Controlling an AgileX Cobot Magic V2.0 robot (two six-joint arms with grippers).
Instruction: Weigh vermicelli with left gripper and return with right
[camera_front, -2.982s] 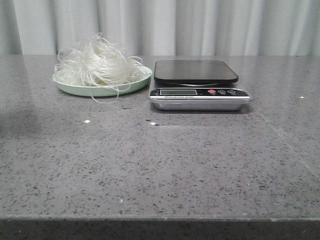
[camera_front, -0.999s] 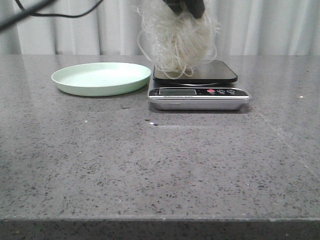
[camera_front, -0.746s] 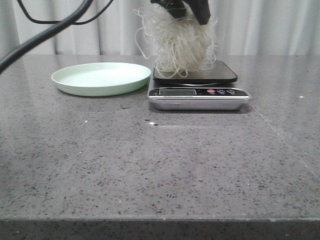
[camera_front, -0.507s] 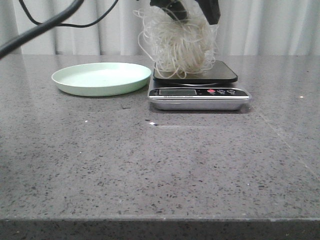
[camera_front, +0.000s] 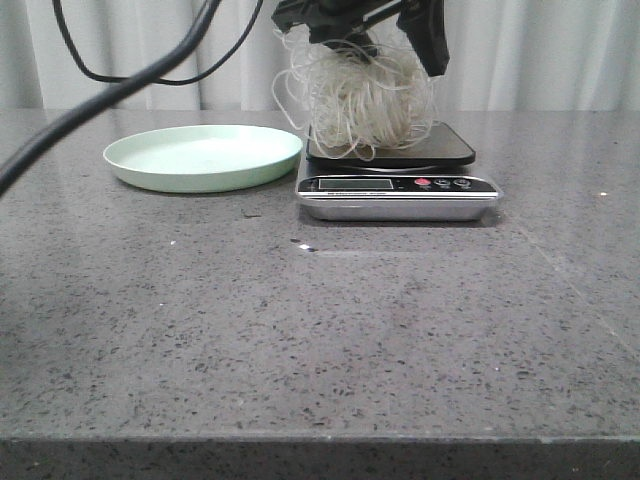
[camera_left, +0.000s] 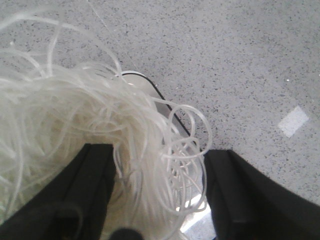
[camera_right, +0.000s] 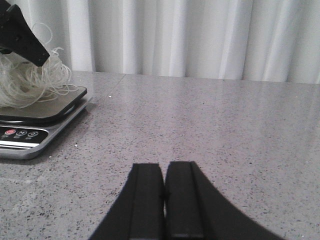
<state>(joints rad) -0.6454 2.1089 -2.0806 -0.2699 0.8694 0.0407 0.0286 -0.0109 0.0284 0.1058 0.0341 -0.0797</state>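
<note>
whitish vermicelli rests on the scale, left claw spread above; right claw closed.

Glossy speckled stone table; chrome-trimmed scale; translucent vermicelli.

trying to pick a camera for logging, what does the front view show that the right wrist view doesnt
Only the front view shows the mint green plate, bare, left of the kitchen scale, and the scale's display. It also shows the left tool over the vermicelli, with dark cables in the foreground.

Only the right wrist view shows the right tool, fingers together, holding nothing, over bare countertop away from the scale.

Both show the vermicelli resting on the scale's black platform, one dark finger of the left tool, and the white curtain.
</note>
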